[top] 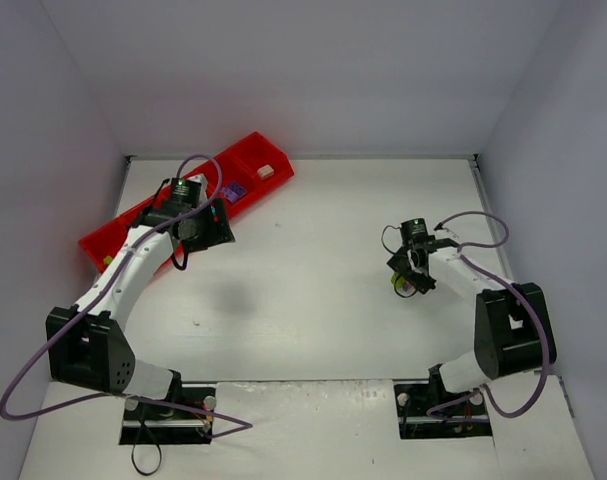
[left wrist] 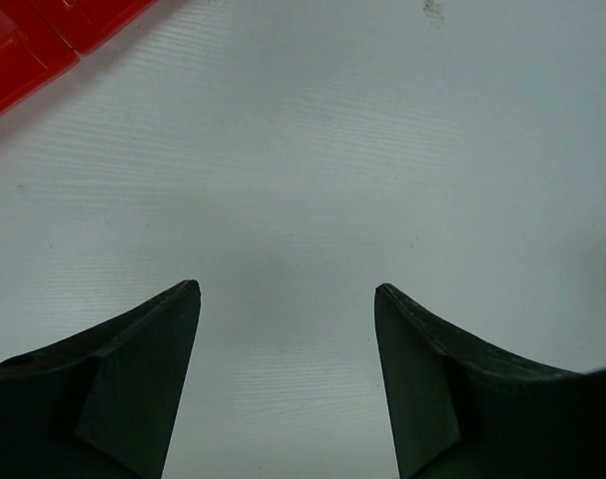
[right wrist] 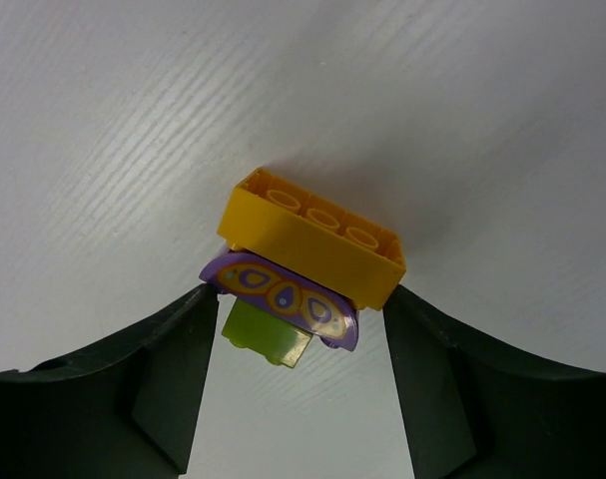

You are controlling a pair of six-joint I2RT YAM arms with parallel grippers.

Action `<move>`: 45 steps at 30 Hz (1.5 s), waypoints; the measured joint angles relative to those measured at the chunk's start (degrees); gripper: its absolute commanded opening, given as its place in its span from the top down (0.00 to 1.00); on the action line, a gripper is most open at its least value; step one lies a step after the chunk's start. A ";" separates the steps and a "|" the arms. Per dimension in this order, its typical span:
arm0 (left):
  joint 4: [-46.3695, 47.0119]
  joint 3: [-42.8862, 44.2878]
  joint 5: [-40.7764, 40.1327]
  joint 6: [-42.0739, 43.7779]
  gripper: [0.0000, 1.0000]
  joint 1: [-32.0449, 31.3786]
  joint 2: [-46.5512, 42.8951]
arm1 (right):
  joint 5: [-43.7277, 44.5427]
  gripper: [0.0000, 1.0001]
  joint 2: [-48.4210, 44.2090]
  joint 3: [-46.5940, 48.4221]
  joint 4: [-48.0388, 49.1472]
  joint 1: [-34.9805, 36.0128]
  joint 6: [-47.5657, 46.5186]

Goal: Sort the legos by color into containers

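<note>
Lego stack (right wrist: 312,249), yellow-orange brick w/ a purple curved pc and a lime bit stuck together, sits on the table (top: 313,280), right half, nearer the right edge. R gripper (right wrist: 296,294) straddles it, fingertips right at its sides; can't tell if they're pinching. L gripper (left wrist: 288,289) is spread wide, nothing between the fingers, by the red tray (top: 111,238), which lies diagonal at the far-left corner. White brick (top: 266,171) in the tray's far end compartment, purple brick (top: 235,190) next door.

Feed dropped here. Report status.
Left gripper open, empty, near tray. Right gripper straddling yellow-purple-lime stack, grip unconfirmed. No obstruction seen.
</note>
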 measured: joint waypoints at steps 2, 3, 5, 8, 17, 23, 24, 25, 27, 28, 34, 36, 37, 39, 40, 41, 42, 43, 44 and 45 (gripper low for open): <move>0.02 0.00 0.39 0.02 0.36 0.00 0.00 | 0.22 0.44 1.16 1.11 0.59 0.79 -0.74; 0.04 0.00 0.59 0.02 0.36 0.00 0.00 | 0.39 0.46 1.92 1.70 1.16 1.55 -1.57; 0.11 0.00 0.83 0.02 0.36 -0.02 0.00 | 0.50 0.51 3.65 3.28 2.29 3.67 -3.85; 0.15 0.00 1.07 0.00 0.36 -0.02 0.00 | -0.31 0.62 7.43 7.28 3.91 8.11 -9.14; 0.13 -0.11 1.29 0.02 0.36 -0.33 0.00 | -10.54 0.70 14.05 13.00 12.11 17.03 -25.64; 0.13 -0.22 1.29 0.02 0.36 -0.33 0.00 | -17.38 0.48 14.64 13.68 14.64 18.60 -35.52; 0.15 -0.33 1.31 0.02 0.36 -0.33 0.00 | -18.01 0.43 14.64 13.68 14.91 18.60 -36.89; 0.15 -0.55 1.33 0.02 0.36 -0.33 0.00 | -18.45 0.39 14.64 13.68 14.97 18.60 -38.32; 0.15 -1.01 1.66 0.02 0.36 -0.33 0.00 | -18.75 0.32 14.62 13.68 14.91 18.60 -40.46; 0.13 -1.18 1.88 0.02 0.36 -0.33 0.00 | -18.80 0.30 14.62 13.68 14.91 18.60 -41.11; 0.63 -1.22 2.43 -0.04 0.36 -0.59 0.00 | -19.30 0.26 14.62 13.68 14.88 18.60 -42.91; 0.70 -1.22 2.64 -0.11 0.36 -0.74 0.00 | -19.21 0.31 14.58 13.70 14.53 18.60 -42.38; 0.72 -1.22 2.73 -0.17 0.36 -0.76 0.00 | -19.02 0.33 14.40 13.70 14.21 18.67 -41.72; 0.72 -1.22 2.75 -0.31 0.36 -0.81 0.00 | -17.99 0.37 13.55 13.70 13.44 19.17 -39.85; 0.72 -1.22 2.75 -0.39 0.36 -0.96 0.00 | -17.20 0.40 12.87 13.70 13.20 19.34 -38.58; 0.72 -1.22 2.75 -0.46 0.36 -1.03 0.00 | -16.31 0.46 12.00 13.68 13.03 19.67 -37.24; 0.72 -1.22 2.75 -0.50 0.36 -1.03 0.00 | -15.39 0.48 11.08 13.64 12.90 20.09 -35.85; 0.72 -1.22 2.75 -0.55 0.36 -1.03 0.00 | -14.62 0.49 10.16 13.64 12.81 20.52 -34.27; 0.72 -1.22 2.75 -0.61 0.36 -1.03 0.02 | -13.77 0.49 9.35 13.64 12.79 20.96 -32.59; 0.72 -1.22 2.75 -0.68 0.36 -1.03 0.11 | -13.25 0.50 8.68 13.64 12.81 21.42 -31.50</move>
